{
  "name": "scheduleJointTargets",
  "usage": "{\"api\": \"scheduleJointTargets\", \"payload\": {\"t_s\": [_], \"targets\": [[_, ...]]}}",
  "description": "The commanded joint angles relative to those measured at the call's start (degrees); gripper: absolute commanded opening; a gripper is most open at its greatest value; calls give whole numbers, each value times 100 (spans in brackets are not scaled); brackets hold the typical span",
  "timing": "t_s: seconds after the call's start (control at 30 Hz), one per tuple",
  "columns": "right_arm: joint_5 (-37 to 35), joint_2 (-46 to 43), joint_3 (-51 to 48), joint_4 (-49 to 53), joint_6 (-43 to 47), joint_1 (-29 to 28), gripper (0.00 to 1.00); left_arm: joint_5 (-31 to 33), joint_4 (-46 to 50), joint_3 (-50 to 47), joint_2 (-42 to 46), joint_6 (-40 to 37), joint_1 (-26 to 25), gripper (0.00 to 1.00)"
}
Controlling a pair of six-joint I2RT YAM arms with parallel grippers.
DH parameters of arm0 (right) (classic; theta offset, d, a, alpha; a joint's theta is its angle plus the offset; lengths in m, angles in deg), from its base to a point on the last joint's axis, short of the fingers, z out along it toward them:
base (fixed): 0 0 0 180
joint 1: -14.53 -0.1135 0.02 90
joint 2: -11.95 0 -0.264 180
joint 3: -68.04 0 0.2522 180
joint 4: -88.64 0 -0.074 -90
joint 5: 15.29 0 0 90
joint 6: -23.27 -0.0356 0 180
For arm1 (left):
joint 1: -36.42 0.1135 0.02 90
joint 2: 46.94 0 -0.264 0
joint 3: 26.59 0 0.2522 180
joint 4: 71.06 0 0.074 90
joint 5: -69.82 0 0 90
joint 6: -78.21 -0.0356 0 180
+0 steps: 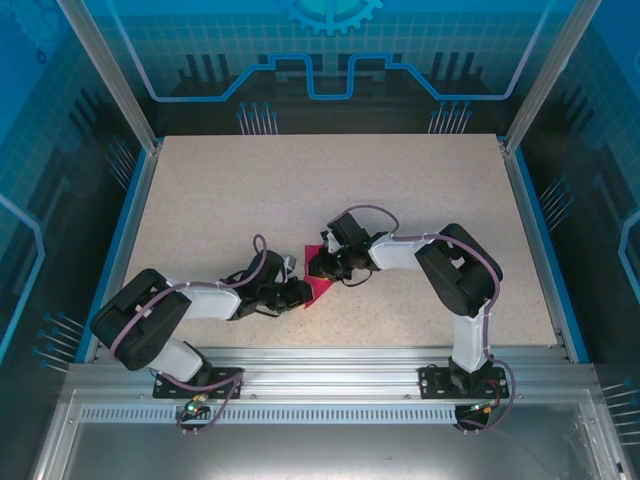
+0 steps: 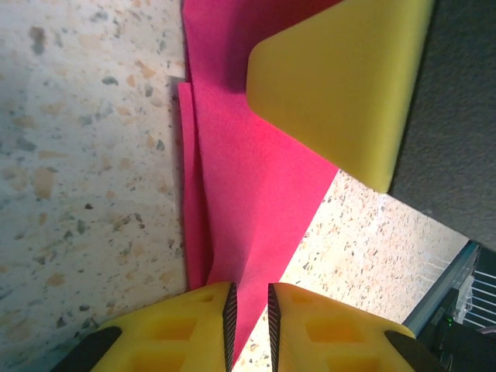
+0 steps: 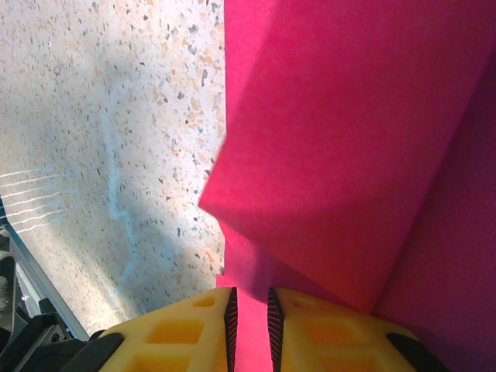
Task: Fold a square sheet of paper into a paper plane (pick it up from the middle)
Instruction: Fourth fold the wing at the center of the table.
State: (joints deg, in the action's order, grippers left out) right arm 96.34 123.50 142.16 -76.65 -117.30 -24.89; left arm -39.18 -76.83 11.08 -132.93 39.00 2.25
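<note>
- Yellow fingers (image 2: 178, 333) of the left gripper (image 2: 248, 314) are sitting right up against the lens in the left wrist view. They are part open over a narrow tip of the pink paper (image 2: 248, 194), with just a thin slit between them and the paper running through it.
- From above, the paper is lying on the speckled table (image 1: 250, 190), roughly midway across and towards the near edge, wedged between the two grippers.
- It is showing folds. In the left wrist view a thin strip is peeking out along the left side from under a wider layer, and the whole piece is tapering down towards the fingers.
- In the right wrist view one layer is overlapping another with a slanted edge, and it is throwing a shadow onto the layer beneath.
- The right gripper (image 3: 248, 314) is part open at the paper in the same way, with its yellow fingers nearly together and pink running up between them.
- One broad yellow finger of that right gripper is also poking into the upper right of the left wrist view, hanging over the far part of the paper and shading it.
- In the top view the two grippers are working almost nose to nose over the paper, the left reaching in from the left and the right from just beyond it.
- Both arms are bending low over the table.
- Farther out, a blue border (image 1: 128, 225) is running along the table's sides, and a metal rail (image 1: 330, 380) is carrying the two arm bases at the near edge.
</note>
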Motion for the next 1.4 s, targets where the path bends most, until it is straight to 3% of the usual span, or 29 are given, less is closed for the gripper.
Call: {"api": "scheduleJointTargets", "payload": {"t_s": [0.0, 0.77, 0.93, 1.07, 1.37], "targets": [[-181, -10, -135, 274, 45, 57, 21, -288, 66, -204, -78, 76, -80, 22], [-202, -40, -83, 416, 116, 57, 21, -480, 1461, -359, 346, -413, -304, 23], [-194, -62, -95, 406, 95, 58, 22, -98, 1482, -472, 1382, -241, -275, 23], [-202, -52, -86, 372, 70, 57, 21, 159, 1752, -238, 2013, -299, 82, 23], [-216, -37, -177, 228, -55, 57, 21, 63, 888, 324, 1237, -133, 196, 20]]}}
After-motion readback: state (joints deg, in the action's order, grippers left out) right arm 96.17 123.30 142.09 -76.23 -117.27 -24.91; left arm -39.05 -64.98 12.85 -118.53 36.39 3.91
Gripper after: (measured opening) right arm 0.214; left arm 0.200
